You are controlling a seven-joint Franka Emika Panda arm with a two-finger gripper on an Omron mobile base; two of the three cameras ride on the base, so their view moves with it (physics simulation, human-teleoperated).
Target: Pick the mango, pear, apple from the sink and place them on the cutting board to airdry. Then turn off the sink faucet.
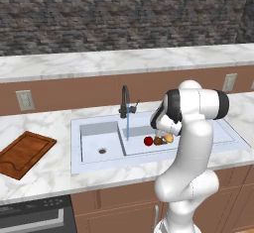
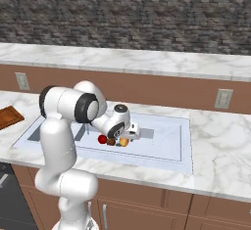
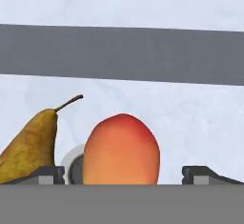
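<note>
Flanking the mango (image 3: 121, 149), open tool (image 3: 123, 174); pear (image 3: 28, 149) alongside.

The mango (image 3: 121, 149) stands between the two finger tips of the gripper (image 3: 124, 173), whose jaws are wide apart. The pear (image 3: 29, 147) leans just beside it, stem up, over the left tip. A round drain (image 3: 74, 163) shows between the fruits on the white sink (image 3: 190, 118) floor.

You saw the mango (image 3: 121, 149) orange, reddening at its top; the pear (image 3: 29, 147) dull olive-brown (stem darker); the apple (image 1: 148, 141) glossy red. The sink (image 1: 94, 165) was pale white, the sink faucet (image 1: 124, 101) black, the cutting board (image 1: 25, 152) reddish-brown wood, the counter (image 1: 39, 180) grey-veined white marble.
</note>
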